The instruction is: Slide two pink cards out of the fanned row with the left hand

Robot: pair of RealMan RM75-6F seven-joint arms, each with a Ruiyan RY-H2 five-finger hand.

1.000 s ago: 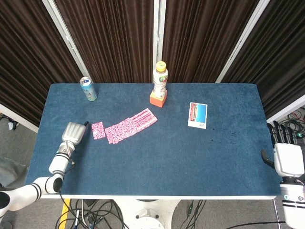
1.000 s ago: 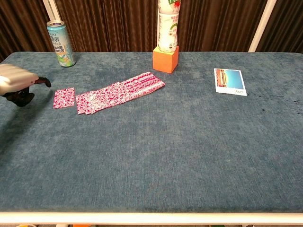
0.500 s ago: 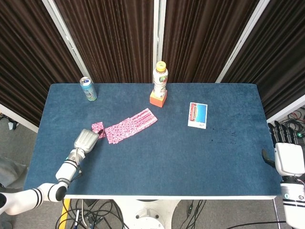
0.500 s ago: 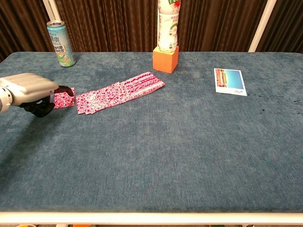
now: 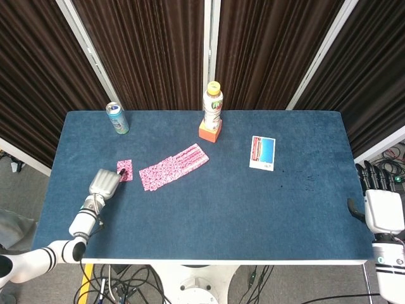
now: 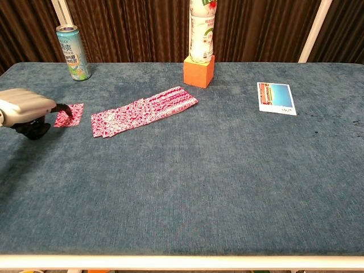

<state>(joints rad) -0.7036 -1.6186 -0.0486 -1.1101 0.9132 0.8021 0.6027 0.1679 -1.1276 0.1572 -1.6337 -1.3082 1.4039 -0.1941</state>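
Observation:
A single pink card lies apart on the blue table, left of the fanned row of pink cards. My left hand reaches in from the left, and one dark fingertip presses on that card's middle. It grips nothing. A clear gap of cloth separates the single card from the row's left end. My right hand hangs off the table's right edge with its fingers stretched out and nothing in it; the chest view does not show it.
A drink can stands at the back left. A bottle sits on an orange block behind the row's right end. A postcard lies to the right.
My left hand moved right onto the single card, then drew back left and slightly away from me, dragging the card further from the row. The right hand stayed still.

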